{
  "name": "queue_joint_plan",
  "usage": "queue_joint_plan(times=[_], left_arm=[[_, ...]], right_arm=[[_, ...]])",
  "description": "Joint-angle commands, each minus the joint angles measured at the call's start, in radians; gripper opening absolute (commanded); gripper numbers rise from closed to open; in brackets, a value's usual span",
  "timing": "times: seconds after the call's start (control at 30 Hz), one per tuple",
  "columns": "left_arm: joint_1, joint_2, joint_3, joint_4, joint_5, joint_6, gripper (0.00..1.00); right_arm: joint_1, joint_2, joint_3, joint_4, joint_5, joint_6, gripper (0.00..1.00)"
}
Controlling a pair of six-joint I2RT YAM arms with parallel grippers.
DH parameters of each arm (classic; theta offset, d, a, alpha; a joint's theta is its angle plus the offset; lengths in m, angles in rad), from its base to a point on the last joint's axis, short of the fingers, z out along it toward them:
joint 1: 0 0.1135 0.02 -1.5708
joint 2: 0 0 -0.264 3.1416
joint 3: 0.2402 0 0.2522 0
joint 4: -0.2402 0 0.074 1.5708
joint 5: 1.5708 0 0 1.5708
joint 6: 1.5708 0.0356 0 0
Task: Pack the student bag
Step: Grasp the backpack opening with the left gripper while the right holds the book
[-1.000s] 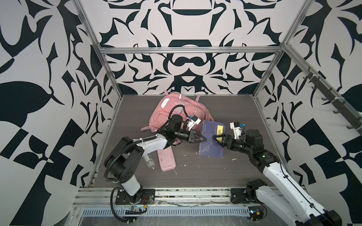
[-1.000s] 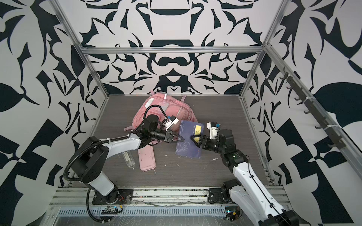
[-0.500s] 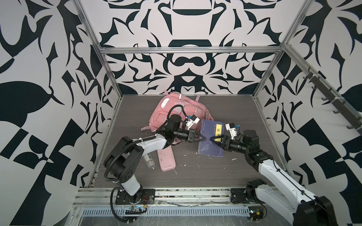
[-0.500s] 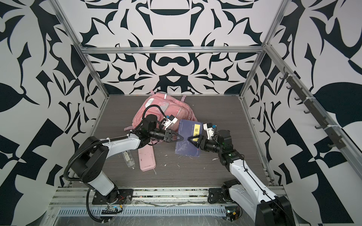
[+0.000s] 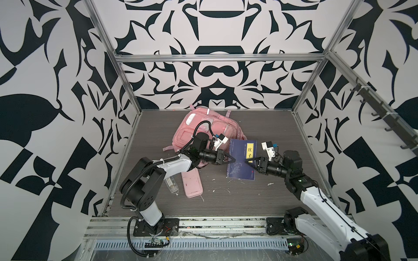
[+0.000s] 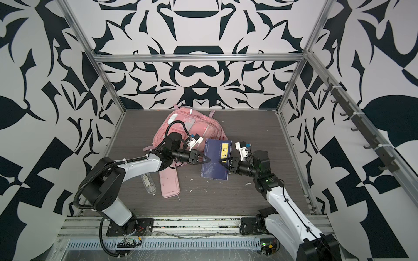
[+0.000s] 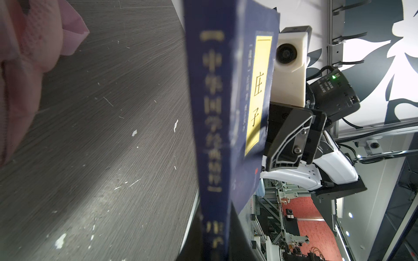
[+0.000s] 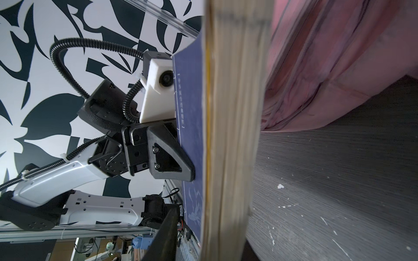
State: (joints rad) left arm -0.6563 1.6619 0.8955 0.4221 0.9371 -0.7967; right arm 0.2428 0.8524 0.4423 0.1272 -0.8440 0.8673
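Observation:
The pink student bag [image 5: 203,126] [image 6: 192,126] lies at the back middle of the table, and its fabric fills one side of the right wrist view [image 8: 328,67]. In front of it a blue book [image 5: 239,167] [image 6: 214,167] with a yellow title label hangs flat above the table. My left gripper [image 5: 234,161] [image 6: 209,161] [image 7: 214,244] is shut on its spine edge. My right gripper [image 5: 247,161] [image 6: 220,161] [image 8: 210,246] straddles the opposite page edge [image 8: 233,113]. Its jaws stand narrow with one finger [image 7: 289,135] close over the cover. Whether they press the book does not show.
A flat pink pencil case [image 5: 192,183] and a clear plastic bottle [image 5: 172,186] lie under the left arm. White scraps dot the wood-grain table [image 5: 248,198]. Patterned walls with metal posts close in three sides. A rail of hooks [image 5: 384,117] runs along the right wall.
My right gripper has moved left onto the book's page edge and its jaws have narrowed around it. The left gripper has kept its hold on the spine.

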Motion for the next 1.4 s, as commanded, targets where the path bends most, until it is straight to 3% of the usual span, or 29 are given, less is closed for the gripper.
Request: queue_joint_plan(times=[0.0,0.13,0.37,0.57,0.7,0.93,1.03,1.27,1.37], left_arm=[[0.003,0.004,0.026,-0.037,-0.017,0.032,0.0],[0.003,-0.001,0.032,-0.083,-0.034,0.06,0.0],[0.003,0.0,0.048,-0.116,-0.045,0.077,0.01],[0.003,-0.028,0.101,-0.309,-0.118,0.197,0.24],[0.003,-0.054,0.148,-0.477,-0.21,0.307,0.31],[0.002,-0.056,0.24,-0.73,-0.473,0.46,0.42],[-0.013,-0.038,0.301,-0.807,-0.629,0.504,0.42],[-0.083,0.085,0.491,-0.985,-1.002,0.599,0.42],[-0.132,0.159,0.565,-1.039,-1.11,0.651,0.46]], right_arm=[[0.001,-0.007,0.068,0.033,-0.014,-0.019,0.25],[0.002,-0.007,0.082,0.013,-0.013,-0.029,0.2],[0.002,0.002,0.131,-0.133,0.067,-0.099,0.0],[0.001,-0.006,0.205,-0.344,0.233,-0.199,0.0],[0.003,-0.012,0.223,-0.401,0.314,-0.212,0.0],[0.001,-0.016,0.247,-0.491,0.458,-0.225,0.0],[0.002,-0.016,0.241,-0.499,0.5,-0.211,0.0],[0.002,-0.021,0.226,-0.483,0.513,-0.185,0.0],[0.001,-0.029,0.225,-0.489,0.514,-0.185,0.0]])
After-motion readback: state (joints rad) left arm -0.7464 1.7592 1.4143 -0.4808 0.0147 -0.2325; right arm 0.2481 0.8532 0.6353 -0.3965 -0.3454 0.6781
